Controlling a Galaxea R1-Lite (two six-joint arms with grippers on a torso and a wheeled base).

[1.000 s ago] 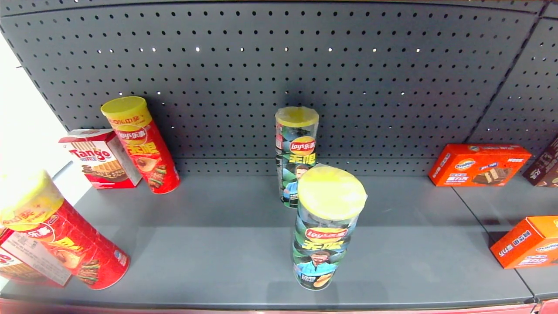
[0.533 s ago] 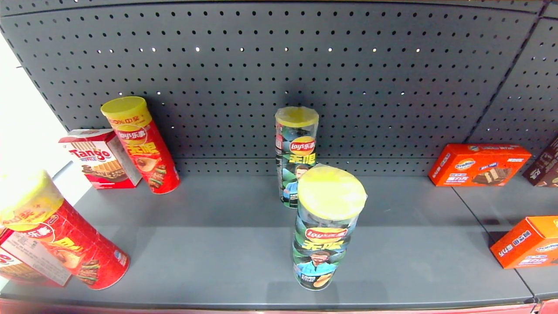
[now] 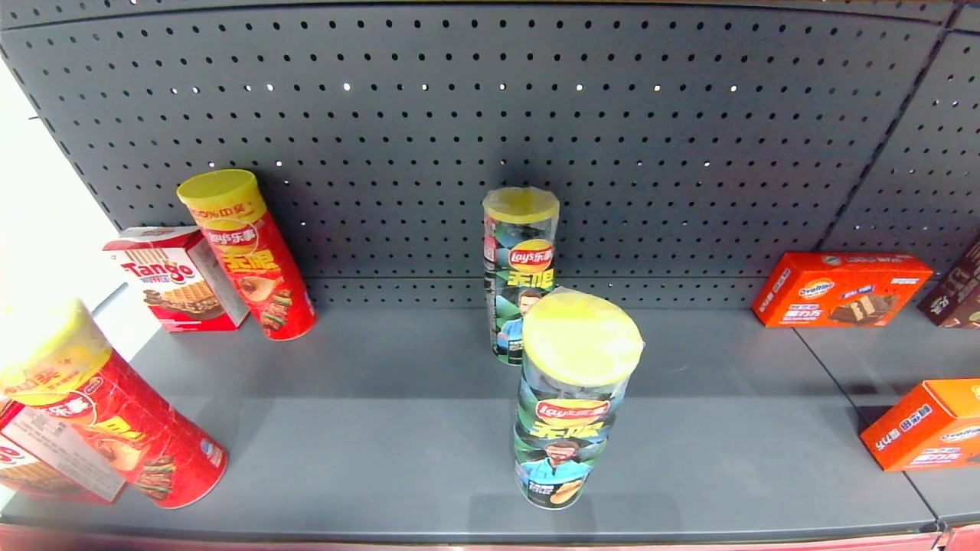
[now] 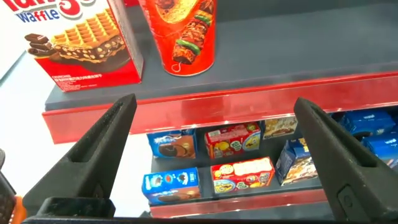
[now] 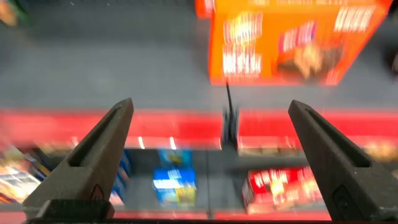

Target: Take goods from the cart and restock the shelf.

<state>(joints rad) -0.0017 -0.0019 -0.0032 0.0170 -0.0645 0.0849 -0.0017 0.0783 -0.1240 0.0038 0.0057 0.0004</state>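
Left gripper (image 4: 214,106) and right gripper (image 5: 210,107) hang empty, fingers spread; a careless reach could topple the front green can (image 3: 574,398).

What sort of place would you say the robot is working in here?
Most likely a shop aisle, or a mock-up of one. A grey shelf with a pegboard back holds crisp tubes and orange boxes, and below its red edge strip lower shelves carry more packaged snacks.

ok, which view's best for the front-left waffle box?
Left wrist view: the waffle box shows most of its front face beside the red chip can. Head view catches a sliver, cropped and behind that can. Right wrist view faces an orange box.
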